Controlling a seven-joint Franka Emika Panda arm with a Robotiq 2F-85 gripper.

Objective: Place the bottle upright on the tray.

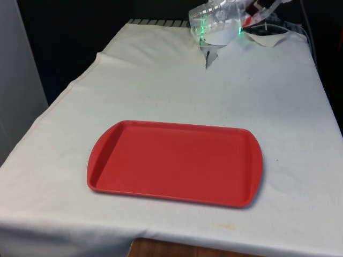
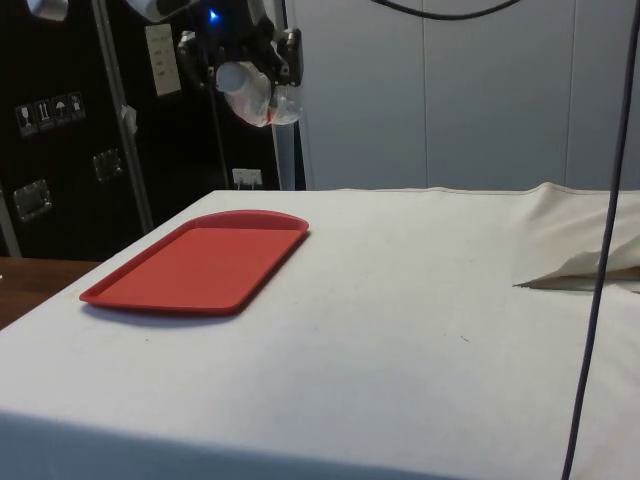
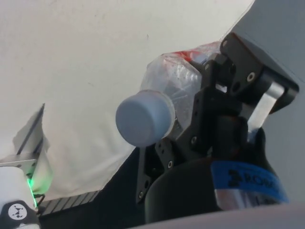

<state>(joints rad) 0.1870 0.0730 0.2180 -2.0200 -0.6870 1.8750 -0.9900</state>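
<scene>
jaws (image 3: pixel 190 112) clamping tilted bottle (image 3: pixel 167 95), raised high

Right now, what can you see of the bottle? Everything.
The bottle is clear, crinkled plastic with a pale cap and a red label patch. It lies roughly sideways, not upright, clamped in the gripper, which holds it in the air above the table, well clear of the red tray. Nothing else touches it.

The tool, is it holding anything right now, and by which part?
Yes: the tool grips the clear plastic bottle around its body, just behind the white cap.
</scene>
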